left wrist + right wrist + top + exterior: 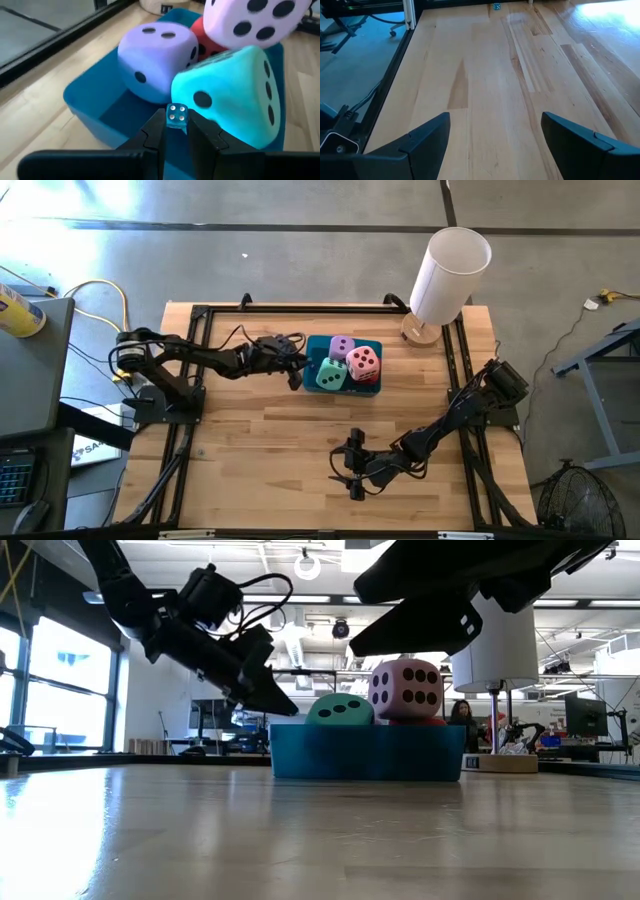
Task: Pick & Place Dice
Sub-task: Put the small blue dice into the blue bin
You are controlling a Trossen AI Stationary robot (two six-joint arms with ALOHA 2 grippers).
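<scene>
Two arms work over a wooden table (260,440), largest item in view. White cylinder (449,272) stands upright on a round base at the far right corner of the table. Left arm reaches from the left side to the teal tray (374,387), which sits near the far middle of the table. Right arm lies folded along the near right part, well apart from the tray. Right gripper (354,467) hovers low over bare wood near the front edge; its fingers (422,137) stand wide apart with nothing between them. Left gripper (174,131) sits at the tray's left wall, tilted down toward the inside. Its fingers (152,137) are pinched on a tiny clear blue die (176,115), held well above the tray floor beside the mint die.

Four soft dice fill the tray: mint die (331,373) at the near left, lilac die (342,347) behind it, red die (202,41) at the right, mostly hidden, and pink die (364,362) resting on top of the red one, clear of the tray's rim in the low view.
</scene>
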